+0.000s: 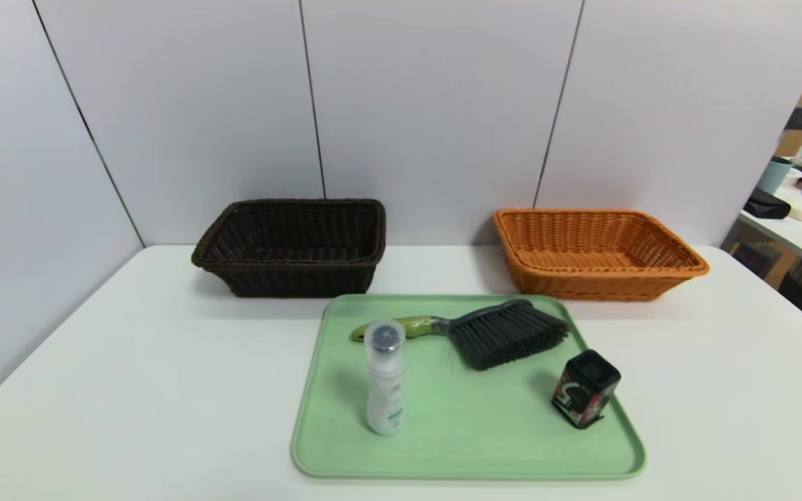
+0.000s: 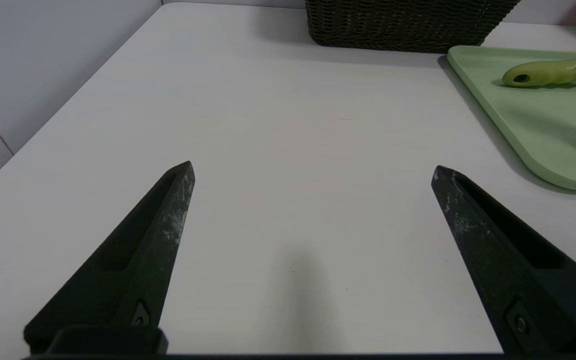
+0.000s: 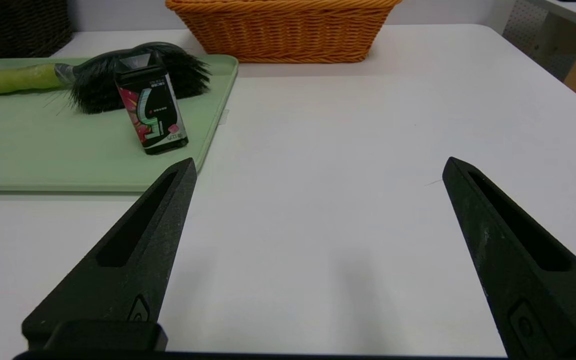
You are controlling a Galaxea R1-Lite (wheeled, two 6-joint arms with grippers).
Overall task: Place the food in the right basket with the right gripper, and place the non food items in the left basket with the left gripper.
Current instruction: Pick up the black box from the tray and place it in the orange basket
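Note:
The small black food box (image 1: pixel 585 388) (image 3: pixel 152 112) with red and white print stands upright at the right edge of a green tray (image 1: pixel 467 431). A white bottle (image 1: pixel 385 378) stands upright on the tray's left part. The green-handled brush (image 1: pixel 477 332) (image 3: pixel 93 75) lies across the tray's far side; its handle (image 2: pixel 555 72) shows in the left wrist view. The dark brown basket (image 1: pixel 293 245) (image 2: pixel 408 22) and the orange basket (image 1: pixel 594 252) (image 3: pixel 280 27) stand at the back, both with nothing inside. My left gripper (image 2: pixel 313 170) and right gripper (image 3: pixel 319 167) hover open over bare table, out of the head view.
The white table (image 1: pixel 95 376) is walled on its left and far sides. Beyond the table's right edge stands another table (image 1: pixel 801 233) with clutter.

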